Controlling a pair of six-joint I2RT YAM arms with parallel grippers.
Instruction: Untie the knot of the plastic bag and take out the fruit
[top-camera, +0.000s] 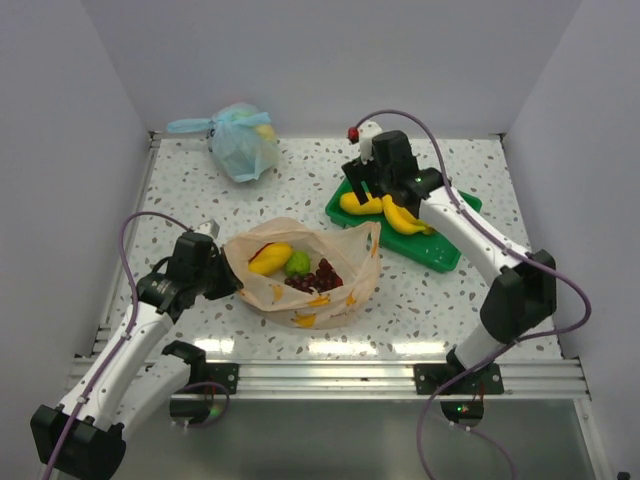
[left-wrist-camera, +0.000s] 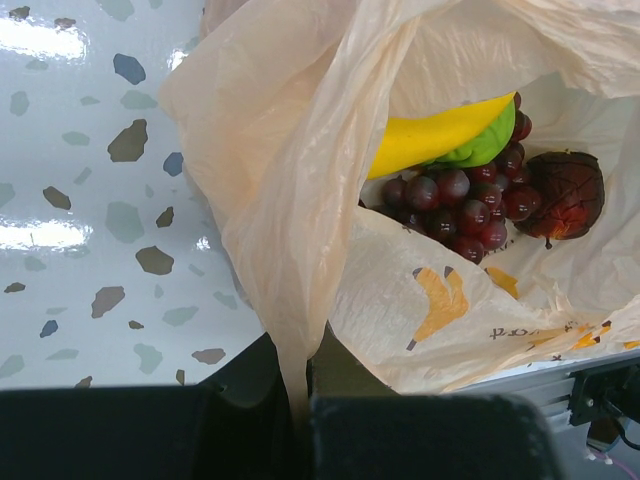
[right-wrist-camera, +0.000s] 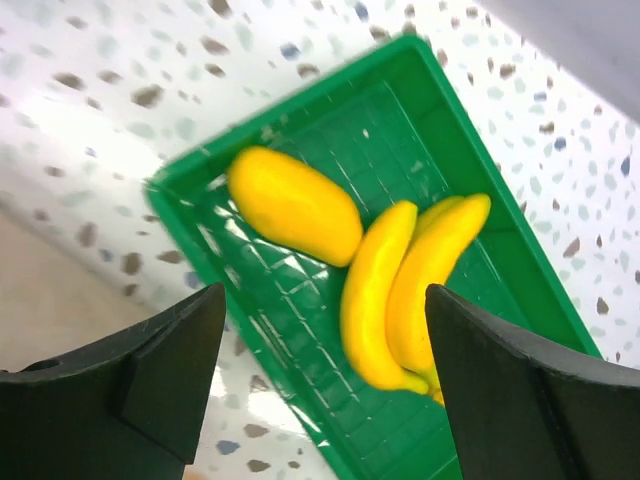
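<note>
The unloading step is under way: the untied bag (top-camera: 350, 262) lies open near the middle, its left rim pinched in the closed left gripper (left-wrist-camera: 305, 400), while the right gripper (right-wrist-camera: 325, 370) hangs wide open and empty over the bananas (right-wrist-camera: 400, 290) in the far-right tray (top-camera: 445, 250), so it should next swing to the grapes (top-camera: 318, 278).

Clearances: bag (top-camera: 360, 258) mouth open upward.
Left gripper (left-wrist-camera: 300, 405) pinches its left rim; right gripper (right-wrist-camera: 322, 330) hangs spread over tray (right-wrist-camera: 400, 110), bananas (right-wrist-camera: 400, 290) beneath.

text: small print | on: plastic bag (left-wrist-camera: 510, 332) | legibility: unreadable
</note>
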